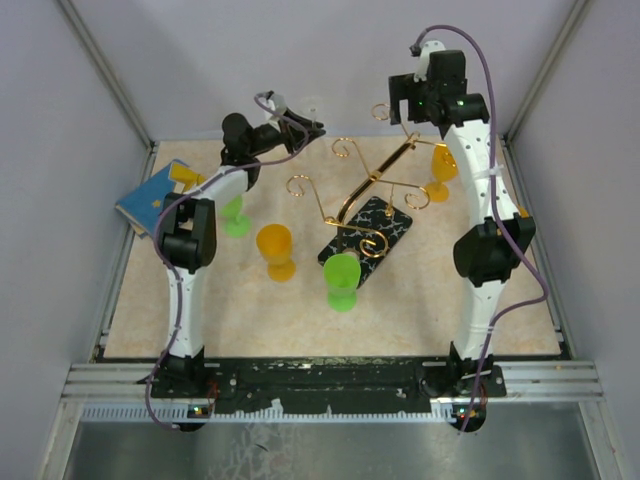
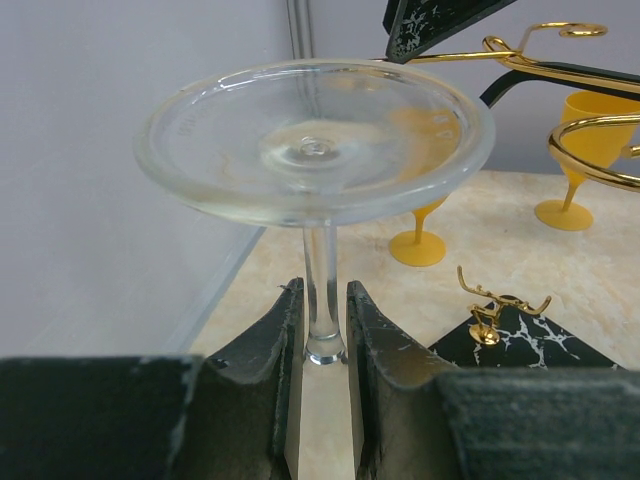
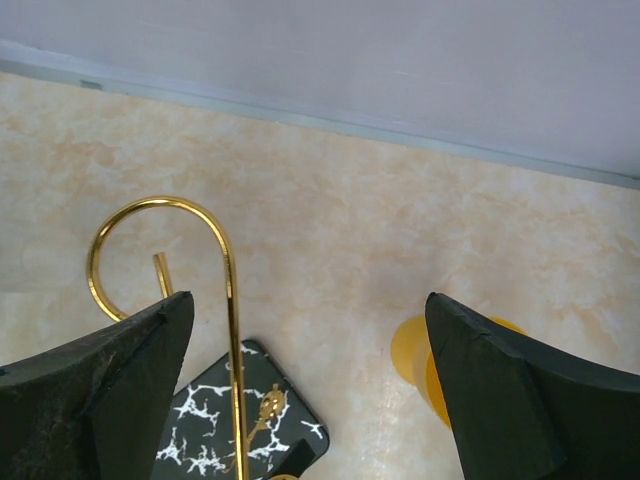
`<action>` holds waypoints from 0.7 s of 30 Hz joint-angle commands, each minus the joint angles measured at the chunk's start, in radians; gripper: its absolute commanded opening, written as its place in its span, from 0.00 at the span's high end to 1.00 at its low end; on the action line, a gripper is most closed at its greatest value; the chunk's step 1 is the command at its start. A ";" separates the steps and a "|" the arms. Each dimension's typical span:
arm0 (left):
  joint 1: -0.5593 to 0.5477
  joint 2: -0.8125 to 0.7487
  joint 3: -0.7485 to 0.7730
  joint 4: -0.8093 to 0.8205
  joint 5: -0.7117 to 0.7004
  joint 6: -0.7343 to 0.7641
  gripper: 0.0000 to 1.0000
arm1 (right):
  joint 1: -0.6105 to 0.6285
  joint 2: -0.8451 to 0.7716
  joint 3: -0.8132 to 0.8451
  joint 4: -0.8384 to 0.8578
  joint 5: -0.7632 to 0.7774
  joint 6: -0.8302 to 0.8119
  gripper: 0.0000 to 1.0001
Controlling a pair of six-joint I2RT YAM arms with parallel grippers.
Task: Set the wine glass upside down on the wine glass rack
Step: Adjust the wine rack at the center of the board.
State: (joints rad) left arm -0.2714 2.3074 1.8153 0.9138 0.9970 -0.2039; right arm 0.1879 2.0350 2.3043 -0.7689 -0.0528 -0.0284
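A clear wine glass (image 2: 315,140) hangs foot up in the left wrist view, its thin stem (image 2: 322,290) pinched between my left gripper's (image 2: 323,295) fingers; the bowl is hidden below them. In the top view that left gripper (image 1: 303,126) is at the back left, left of the wine glass rack (image 1: 375,180). The rack is gold wire on a black marbled base (image 1: 365,238). My right gripper (image 3: 310,310) stands wide open high over the rack. One gold curled arm (image 3: 232,290) rises between its fingers, close to the left finger, apart from both.
One green glass stands in front of the rack; another green glass and an orange glass (image 1: 275,250) stand to its left. A yellow glass (image 1: 442,170) stands at the back right by the right arm. A blue box (image 1: 155,196) lies at the left edge. Walls enclose the table.
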 commanded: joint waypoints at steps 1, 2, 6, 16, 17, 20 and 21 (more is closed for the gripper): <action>0.016 -0.042 -0.002 0.052 0.021 -0.011 1.00 | 0.005 -0.034 0.036 0.028 0.145 0.051 0.01; 0.018 -0.043 -0.002 0.052 0.023 -0.014 1.00 | 0.005 -0.029 0.041 0.026 0.159 0.056 0.01; 0.029 -0.044 -0.006 0.059 0.027 -0.022 1.00 | 0.004 -0.051 0.006 0.077 0.157 0.076 0.01; 0.053 -0.049 -0.023 0.083 0.032 -0.040 1.00 | 0.002 -0.036 -0.014 0.108 0.188 0.131 0.01; 0.053 -0.049 -0.023 0.084 0.032 -0.041 1.00 | 0.002 -0.018 0.004 0.085 0.198 0.132 0.01; 0.056 -0.049 -0.027 0.085 0.032 -0.041 1.00 | 0.002 0.042 0.069 -0.001 0.234 0.118 0.01; 0.057 -0.049 -0.027 0.086 0.031 -0.041 1.00 | 0.002 0.056 0.082 -0.021 0.234 0.112 0.01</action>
State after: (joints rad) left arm -0.2214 2.3074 1.7924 0.9463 1.0153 -0.2356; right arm 0.1879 2.0453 2.2978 -0.7341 0.1318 0.0856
